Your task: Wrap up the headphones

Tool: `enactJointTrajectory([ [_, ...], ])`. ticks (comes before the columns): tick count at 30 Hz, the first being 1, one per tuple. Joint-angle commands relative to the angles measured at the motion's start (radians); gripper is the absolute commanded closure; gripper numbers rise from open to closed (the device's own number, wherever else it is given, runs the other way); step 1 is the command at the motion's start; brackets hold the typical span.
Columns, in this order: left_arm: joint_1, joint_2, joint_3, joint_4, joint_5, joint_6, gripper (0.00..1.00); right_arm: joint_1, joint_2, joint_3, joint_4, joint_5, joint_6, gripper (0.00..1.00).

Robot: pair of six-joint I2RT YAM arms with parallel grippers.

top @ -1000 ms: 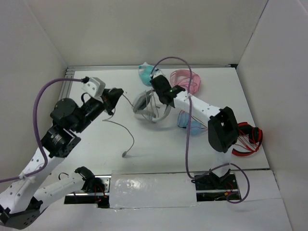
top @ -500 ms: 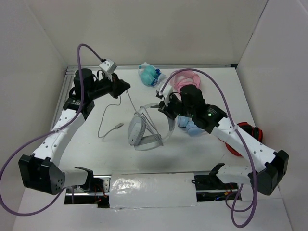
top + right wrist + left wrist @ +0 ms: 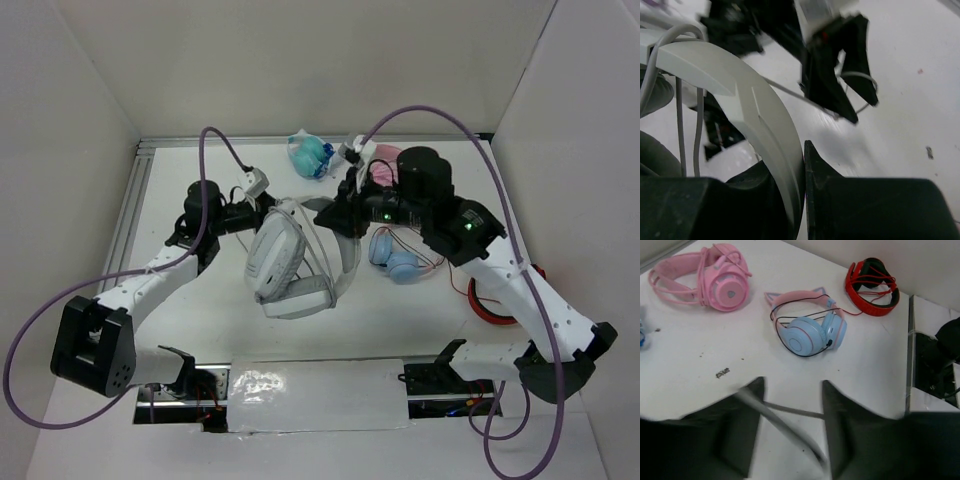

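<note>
From above I am counting five pairs over the table point(image 3: 220, 310): the headphones point(image 3: 283, 262), which my right pincer point(image 3: 335, 215) is clamping by the white headband between my two arms, plus teal point(image 3: 310, 155), pink point(image 3: 385, 160), blue-cupped point(image 3: 390, 258) and red point(image 3: 485, 305) pairs. My left pincer point(image 3: 792, 390) is standing open, the thin grey cable point(image 3: 785, 422) running blurred through the gap. My left wrist camera is showing the pink, blue-cupped and red pairs and an edge of the teal one, while my right one is showing the pinched headband.
</note>
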Motion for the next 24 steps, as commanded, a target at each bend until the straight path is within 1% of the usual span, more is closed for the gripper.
enactJointTrajectory([
  [1, -0.033, -0.001, -0.026, 0.156, 0.036, 0.024, 0.33, 0.018, -0.005, 0.171, 0.030, -0.128, 0.204, 1.00],
  [3, -0.055, -0.009, -0.044, 0.165, 0.068, 0.053, 0.10, 0.020, 0.008, 0.206, -0.013, -0.070, 0.208, 1.00],
  [6, -0.095, -0.011, -0.077, 0.200, 0.079, 0.088, 0.09, 0.021, 0.026, 0.262, -0.041, -0.056, 0.225, 1.00],
  [8, -0.119, 0.008, -0.100, 0.237, 0.095, 0.091, 0.08, 0.023, 0.034, 0.279, -0.042, -0.086, 0.225, 1.00],
  [9, -0.124, 0.014, -0.106, 0.287, 0.103, 0.076, 0.07, 0.024, 0.040, 0.291, -0.048, -0.087, 0.239, 1.00],
  [10, -0.128, 0.025, -0.110, 0.311, 0.144, 0.070, 0.06, 0.026, 0.054, 0.323, -0.054, -0.087, 0.250, 1.00],
  [12, -0.150, 0.055, -0.106, 0.343, 0.181, 0.058, 0.01, 0.026, 0.066, 0.369, -0.079, -0.088, 0.271, 1.00],
  [13, -0.165, 0.072, -0.094, 0.341, 0.218, 0.061, 0.01, 0.027, 0.074, 0.381, -0.084, -0.076, 0.273, 1.00],
  [16, -0.185, 0.083, -0.097, 0.322, 0.230, 0.064, 0.01, 0.026, 0.080, 0.418, -0.107, -0.042, 0.276, 1.00],
  [18, -0.193, 0.077, -0.126, 0.334, 0.188, 0.041, 0.01, 0.027, 0.077, 0.424, -0.119, -0.016, 0.273, 1.00],
  [19, -0.185, 0.065, -0.135, 0.331, 0.145, 0.038, 0.01, 0.029, 0.072, 0.423, -0.125, -0.001, 0.267, 1.00],
  [20, -0.182, 0.046, -0.146, 0.308, 0.023, 0.009, 0.01, 0.027, 0.062, 0.402, -0.122, 0.007, 0.262, 1.00],
  [21, -0.182, 0.046, -0.146, 0.308, 0.022, 0.008, 0.01, 0.027, 0.061, 0.401, -0.122, 0.007, 0.264, 1.00],
  [22, -0.182, 0.036, -0.143, 0.271, -0.051, 0.001, 0.01, 0.026, 0.055, 0.392, -0.124, 0.010, 0.258, 1.00],
  [23, -0.177, 0.032, -0.138, 0.254, -0.202, -0.025, 0.01, 0.026, 0.043, 0.374, -0.119, 0.012, 0.252, 1.00],
  [24, -0.168, 0.032, -0.118, 0.236, -0.236, -0.021, 0.01, 0.029, 0.034, 0.363, -0.111, 0.019, 0.255, 1.00],
])
